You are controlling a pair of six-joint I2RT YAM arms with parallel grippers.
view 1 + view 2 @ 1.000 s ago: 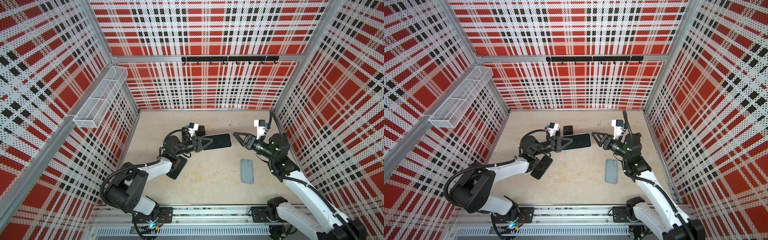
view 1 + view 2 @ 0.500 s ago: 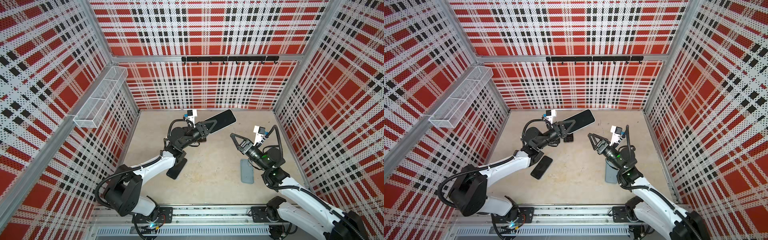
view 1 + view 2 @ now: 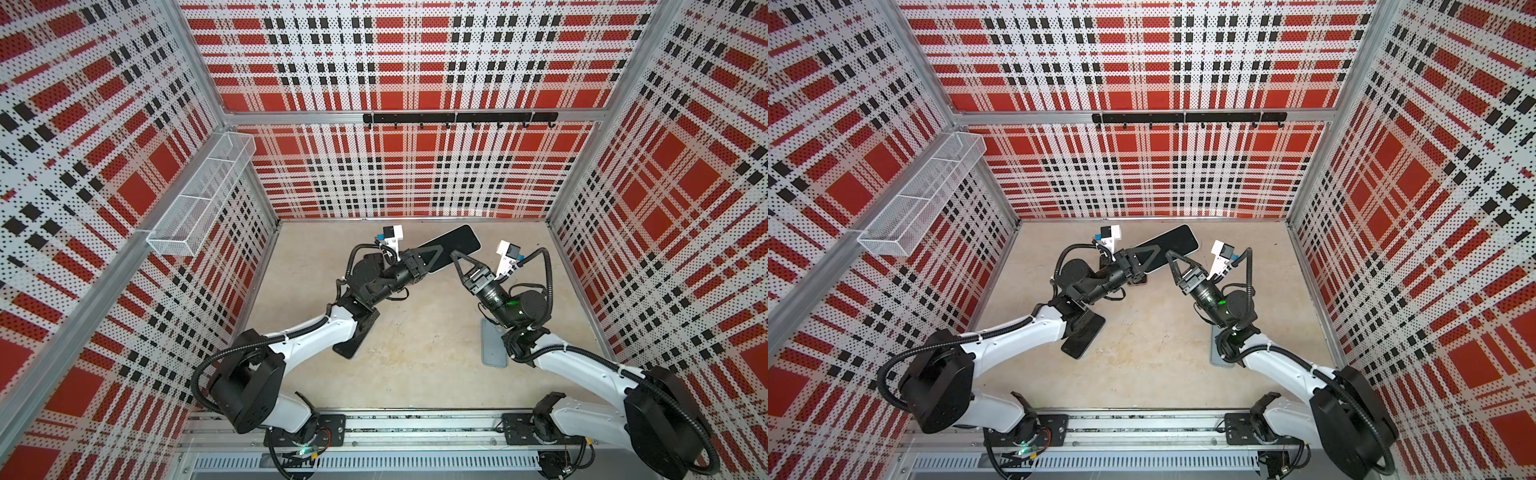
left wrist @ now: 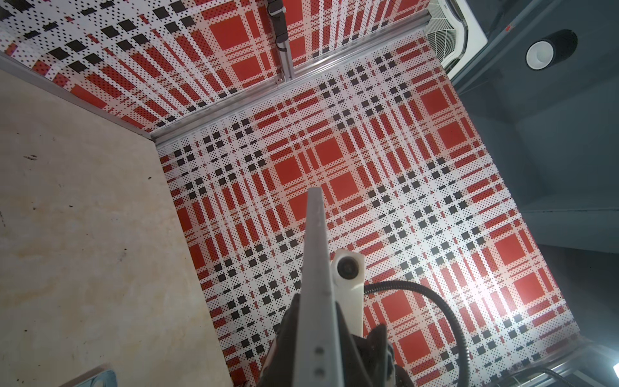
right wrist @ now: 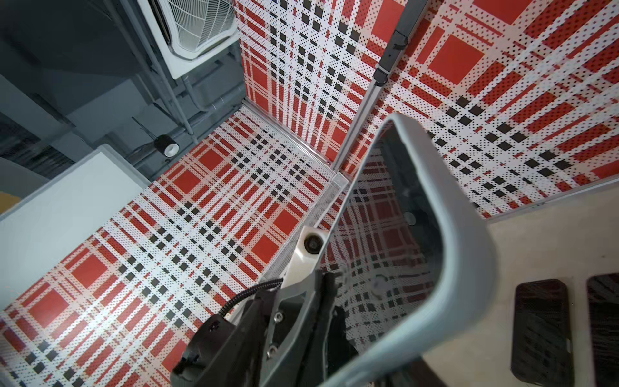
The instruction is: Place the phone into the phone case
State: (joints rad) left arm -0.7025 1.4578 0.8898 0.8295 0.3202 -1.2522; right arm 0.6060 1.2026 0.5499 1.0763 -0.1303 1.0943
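Note:
The phone (image 3: 462, 242) (image 3: 1179, 242) has a black screen and a grey rim. It hangs tilted above the back of the table, with my left gripper (image 3: 436, 250) (image 3: 1156, 249) shut on its near end. In the left wrist view its grey edge (image 4: 315, 241) runs out from between my fingers. My right gripper (image 3: 454, 253) (image 3: 1168, 254) is open at the phone's lower side, and one of its fingers (image 4: 378, 336) stands off the phone's face. The right wrist view shows the screen (image 5: 385, 207) close up. The grey phone case (image 3: 491, 347) (image 3: 1218, 358) lies flat, partly under my right arm.
A black flat slab (image 3: 352, 345) (image 3: 1084, 338) lies under my left arm, and a small dark piece (image 3: 1137, 280) sits behind my left wrist. Two dark slabs (image 5: 539, 330) show on the table in the right wrist view. Plaid walls close three sides, with a wire basket (image 3: 199, 195) on the left wall.
My left gripper lifted the phone from level to tilted and carried it toward the back. My right gripper dropped back, then came up to the phone's lower side with its jaws narrower.

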